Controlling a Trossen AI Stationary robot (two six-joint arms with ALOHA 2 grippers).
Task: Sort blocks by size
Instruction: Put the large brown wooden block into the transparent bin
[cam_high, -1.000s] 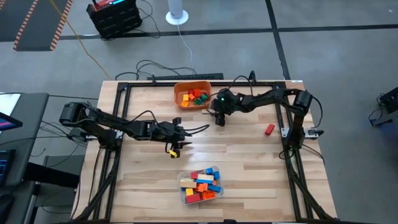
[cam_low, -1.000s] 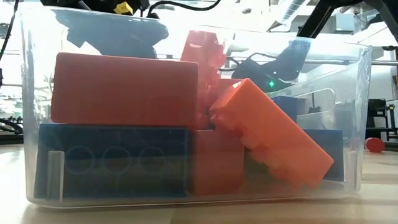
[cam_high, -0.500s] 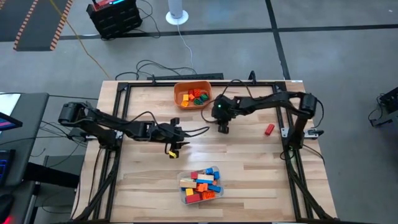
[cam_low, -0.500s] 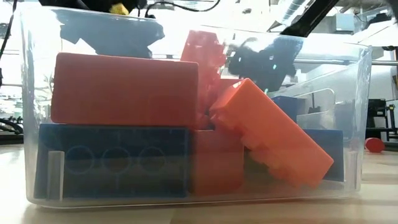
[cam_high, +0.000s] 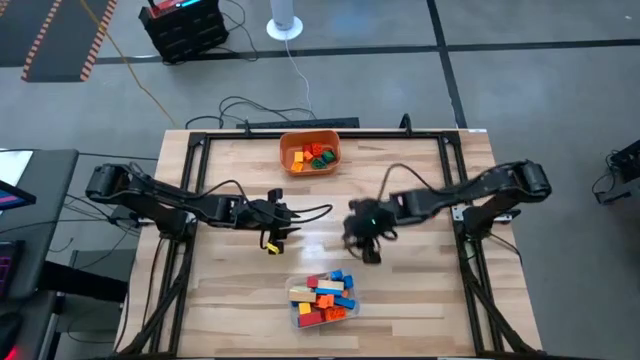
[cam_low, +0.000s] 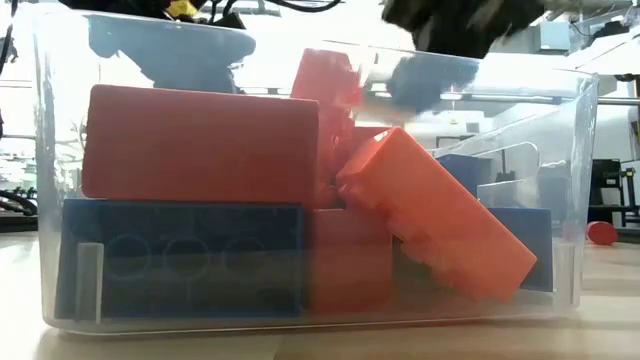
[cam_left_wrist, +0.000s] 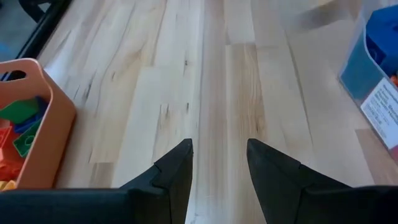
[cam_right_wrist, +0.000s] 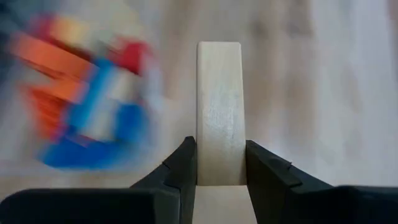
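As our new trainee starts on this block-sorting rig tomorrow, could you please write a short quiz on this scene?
1. True or false: the right gripper is shut on a long tan wooden block.
2. Which container is the right gripper nearer? A: the orange plastic bowl. B: the clear plastic tub.
3. Fill in: the left gripper is ___, with nothing between its fingers.
Key: 1 true; 2 B; 3 open.
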